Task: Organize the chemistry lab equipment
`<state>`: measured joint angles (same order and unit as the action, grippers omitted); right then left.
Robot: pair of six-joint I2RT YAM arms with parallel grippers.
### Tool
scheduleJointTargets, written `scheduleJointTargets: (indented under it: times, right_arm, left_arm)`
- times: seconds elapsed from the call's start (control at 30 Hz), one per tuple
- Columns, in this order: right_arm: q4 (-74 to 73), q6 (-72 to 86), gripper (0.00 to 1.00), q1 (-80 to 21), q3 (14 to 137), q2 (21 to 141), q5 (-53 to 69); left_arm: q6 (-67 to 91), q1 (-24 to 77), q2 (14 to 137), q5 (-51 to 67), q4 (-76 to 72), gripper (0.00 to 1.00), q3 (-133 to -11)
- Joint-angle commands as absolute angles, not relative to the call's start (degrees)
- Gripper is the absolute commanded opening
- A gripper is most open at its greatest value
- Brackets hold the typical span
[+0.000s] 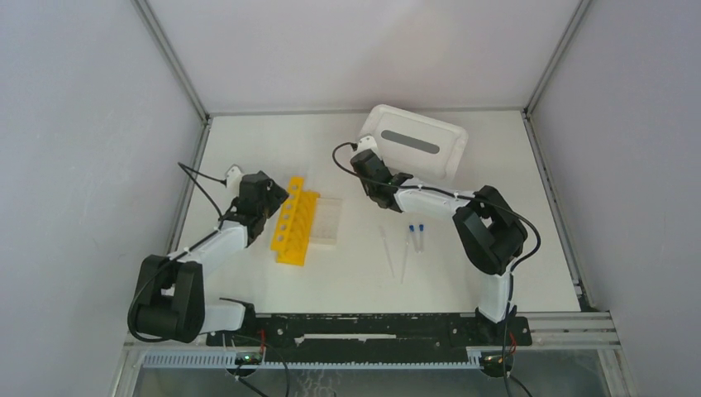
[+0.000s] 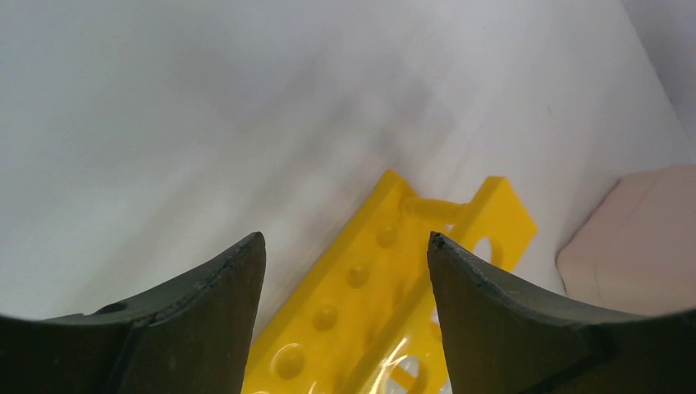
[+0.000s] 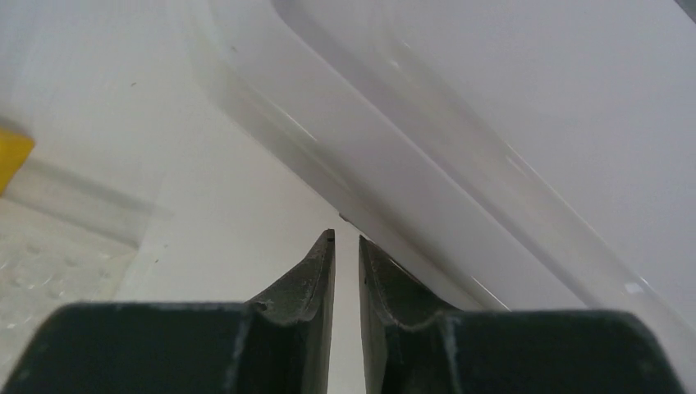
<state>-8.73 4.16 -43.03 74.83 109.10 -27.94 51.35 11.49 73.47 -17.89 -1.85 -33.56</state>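
A yellow tube rack lies on the table left of centre, with a small clear grid rack against its right side. My left gripper is open at the rack's far left end. In the left wrist view its gripper is spread wide over the yellow rack without touching it. Two blue-capped tubes and two thin droppers lie to the right. My right gripper shows a narrow empty gap, its tips at the white lid's rim. From above, this gripper is at the lid's near left corner.
The white lid with a grey slot sits on a white tub at the back right. The clear rack shows at the lower left of the right wrist view. Walls close in the table on three sides.
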Motion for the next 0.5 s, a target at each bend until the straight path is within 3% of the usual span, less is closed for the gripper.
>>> scheduleJointTargets:
  times: [0.0, 0.47]
  right_arm:
    - [-6.30, 4.33, 0.23, -39.56, 78.52, 109.57, -28.77]
    - [-9.22, 7.00, 0.24, -31.16, 81.21, 110.48, -29.88]
  left_arm:
    - [47.48, 11.43, 77.15, -12.50, -5.19, 0.76, -40.37]
    - [42.19, 13.52, 87.93, -3.36, -5.65, 0.71, -49.34]
